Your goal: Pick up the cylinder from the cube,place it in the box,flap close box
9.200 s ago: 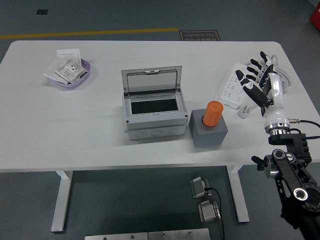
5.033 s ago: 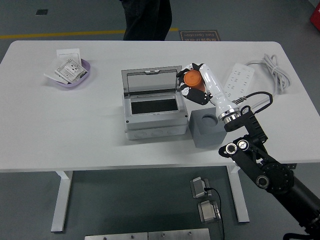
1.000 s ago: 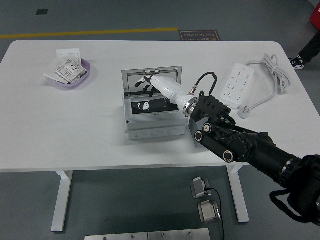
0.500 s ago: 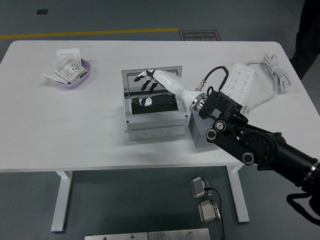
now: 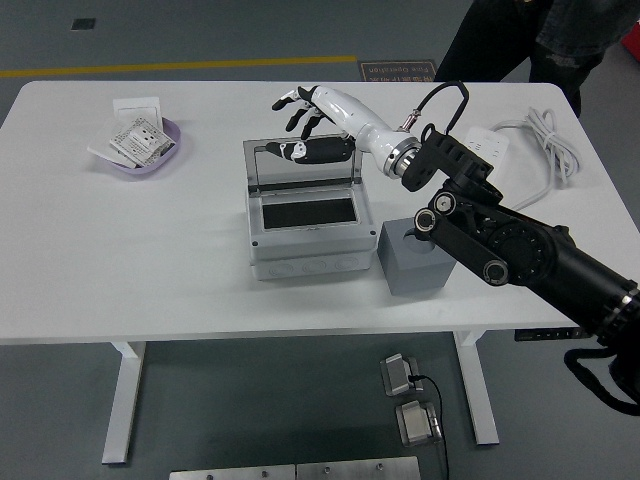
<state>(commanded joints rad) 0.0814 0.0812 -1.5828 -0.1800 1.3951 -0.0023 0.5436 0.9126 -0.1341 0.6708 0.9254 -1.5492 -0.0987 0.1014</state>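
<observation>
The grey box (image 5: pixel 305 255) stands mid-table with its clear lid (image 5: pixel 303 163) upright and open. Its inside looks dark, and I see no orange cylinder anywhere. My right hand (image 5: pixel 299 105) hovers just above and behind the lid's top edge, open with fingers spread and holding nothing; its dark thumb shows against the lid. The white forearm (image 5: pixel 358 120) runs back to the black arm (image 5: pixel 500 240), which crosses over the grey cube (image 5: pixel 403 268) to the right of the box. The cube's top is partly hidden by the arm. My left arm is out of view.
A purple bowl (image 5: pixel 170 140) with paper packets sits far left. A white power strip (image 5: pixel 487 150) and its coiled cable (image 5: pixel 545 135) lie far right. A person (image 5: pixel 520 30) in dark clothes stands at the far right edge of the table.
My right hand has moved from in front of the lid to above its top edge, and the forearm swung toward the far side. A person has stepped in at the top right.
</observation>
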